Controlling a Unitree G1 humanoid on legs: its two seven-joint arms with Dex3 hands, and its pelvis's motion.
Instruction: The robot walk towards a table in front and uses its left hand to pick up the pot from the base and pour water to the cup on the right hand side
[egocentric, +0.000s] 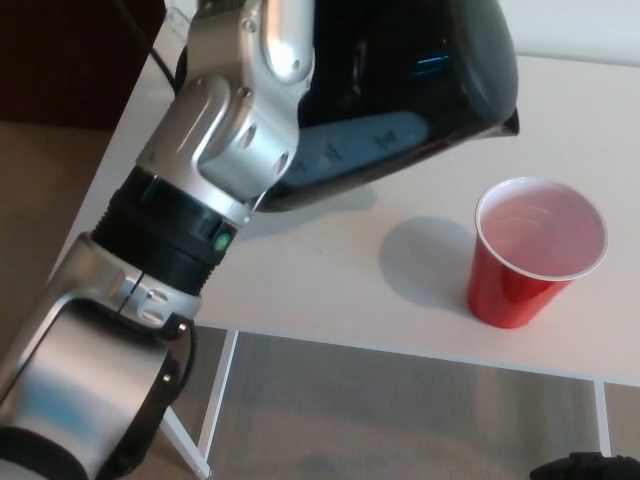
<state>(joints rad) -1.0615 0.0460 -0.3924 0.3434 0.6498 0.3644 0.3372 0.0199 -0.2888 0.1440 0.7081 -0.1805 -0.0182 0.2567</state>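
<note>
Pot (420, 90) hangs tilted at upper centre, spout just above-left of red cup (532, 250) on worktop (420, 290); hand's grip hidden; spout should be centred over cup before tipping slowly.

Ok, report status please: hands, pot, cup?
Left arm carries pot in the air, its hand hidden. Right hand just in view at bottom right. Red cup upright on table, nothing between.
</note>
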